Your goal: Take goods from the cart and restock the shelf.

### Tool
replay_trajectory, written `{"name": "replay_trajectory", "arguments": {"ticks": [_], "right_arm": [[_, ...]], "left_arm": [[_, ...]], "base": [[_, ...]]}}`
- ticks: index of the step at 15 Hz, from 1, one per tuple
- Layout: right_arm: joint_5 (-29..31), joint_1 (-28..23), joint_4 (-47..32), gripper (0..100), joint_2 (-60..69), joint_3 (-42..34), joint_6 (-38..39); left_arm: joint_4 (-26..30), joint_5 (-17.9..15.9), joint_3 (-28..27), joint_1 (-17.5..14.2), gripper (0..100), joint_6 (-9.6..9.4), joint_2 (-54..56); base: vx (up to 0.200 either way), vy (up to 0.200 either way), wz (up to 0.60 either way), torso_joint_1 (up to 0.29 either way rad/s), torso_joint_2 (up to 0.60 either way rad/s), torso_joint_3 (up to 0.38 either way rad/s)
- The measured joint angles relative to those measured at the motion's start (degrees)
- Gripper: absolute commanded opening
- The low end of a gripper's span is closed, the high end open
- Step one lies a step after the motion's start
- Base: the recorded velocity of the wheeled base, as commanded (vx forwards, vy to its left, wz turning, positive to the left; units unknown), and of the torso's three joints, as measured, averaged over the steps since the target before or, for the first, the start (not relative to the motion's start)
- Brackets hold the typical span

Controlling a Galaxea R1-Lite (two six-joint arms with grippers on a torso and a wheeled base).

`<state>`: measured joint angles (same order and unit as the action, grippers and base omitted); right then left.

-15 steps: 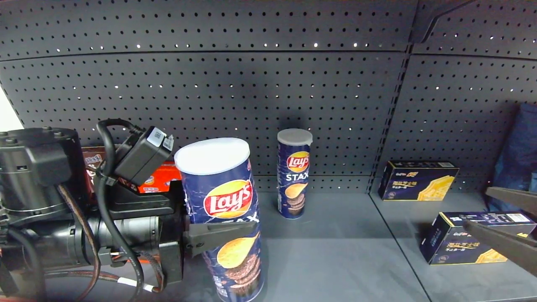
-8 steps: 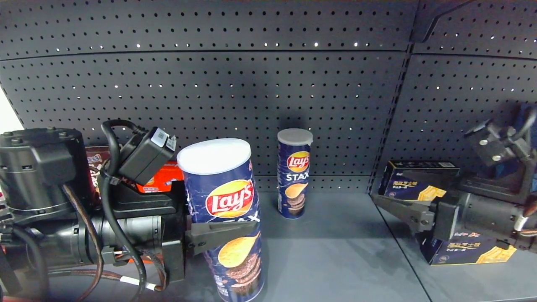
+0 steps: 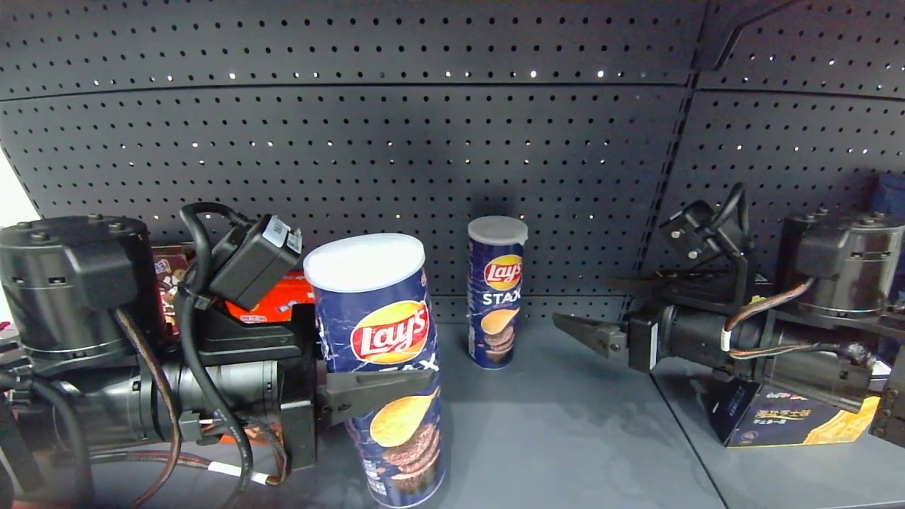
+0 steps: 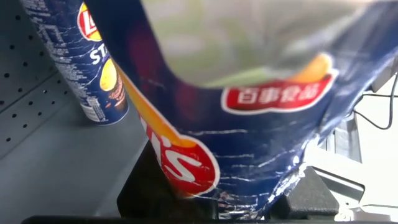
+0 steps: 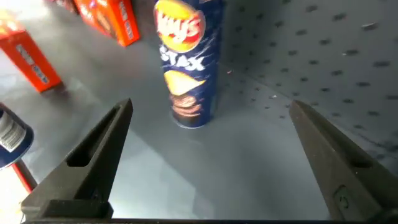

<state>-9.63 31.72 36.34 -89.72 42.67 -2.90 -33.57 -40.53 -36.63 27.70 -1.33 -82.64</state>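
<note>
Steadiness counts: my left gripper (image 3: 380, 396) grips the chip can (image 3: 375, 332) at lower centre, so I should set it upright on the shelf (image 3: 565, 438), clear of the can behind (image 3: 497, 293).

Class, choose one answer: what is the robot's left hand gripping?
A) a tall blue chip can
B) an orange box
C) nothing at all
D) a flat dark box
A: the left hand is shut on the tall blue chip can, with one dark finger pressed across the can's front and the can held upright.
</note>
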Motion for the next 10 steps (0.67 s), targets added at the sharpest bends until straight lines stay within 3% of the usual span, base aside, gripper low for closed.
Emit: {"name": "replay_trajectory", "arguments": {"ticks": [7,10], "right_arm": [[-0.2,0.4,5.9,100,-9.8,2.7,-0.4],[-0.2,0.9,12.2,100,-13.3,3.0,-0.4]], "left_arm": [[0.0,0.0,-0.4,0.0,0,0.11,-0.7],[0.0,0.0,-0.9,0.0,0,0.11,-1.3]], "base": [[0.0,0.0,0.0,0.0,0.0,0.0],[0.0,0.0,0.0,0.0,0.0,0.0]]}}
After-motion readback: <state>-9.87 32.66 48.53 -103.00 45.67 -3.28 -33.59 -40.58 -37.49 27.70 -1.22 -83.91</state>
